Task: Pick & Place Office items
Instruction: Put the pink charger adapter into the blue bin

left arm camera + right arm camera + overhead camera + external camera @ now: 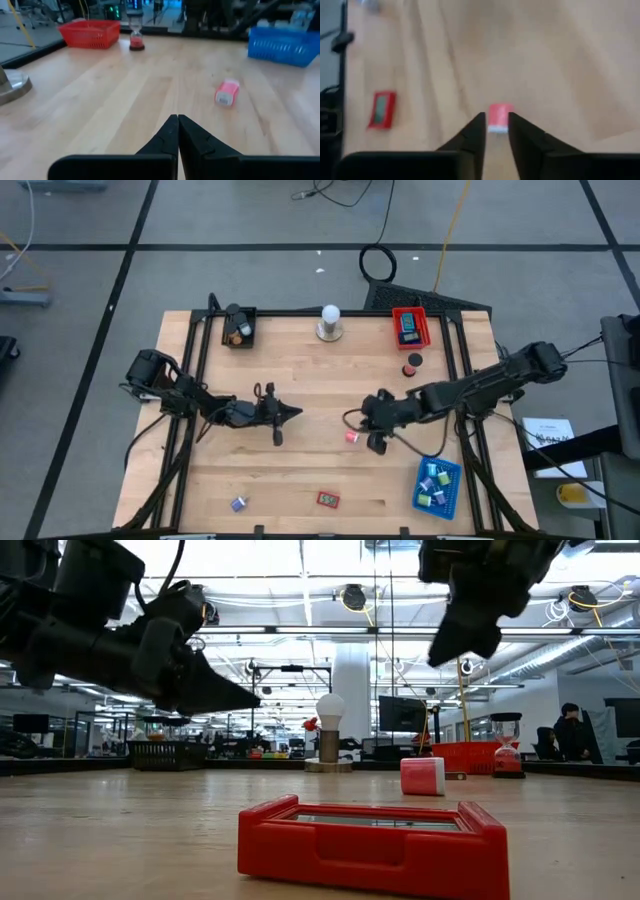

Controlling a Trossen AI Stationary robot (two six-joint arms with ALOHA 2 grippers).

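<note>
From above, the pink-red block point(352, 437) lies on the table point(300, 380) just left of the right gripper point(373, 442), between both arms; the low view alone shows that gripper point(465, 640) raised clear above the block point(422, 776); its wrist view shows the fingers point(472, 135) slightly parted, the block point(498, 118) beyond their tips, ungrasped; the left gripper point(177, 131) is clenched, empty, pointing toward the block point(227, 93); a flat red piece point(328, 499) lies near the front edge, a purple piece point(238, 503) to its left.

The left gripper point(178, 131), fingertips pressed together, points across the wooden surface point(125, 95) toward a pink-and-white block point(227, 93); beyond stand a red basket point(89, 34) and a blue basket point(285, 45).
</note>
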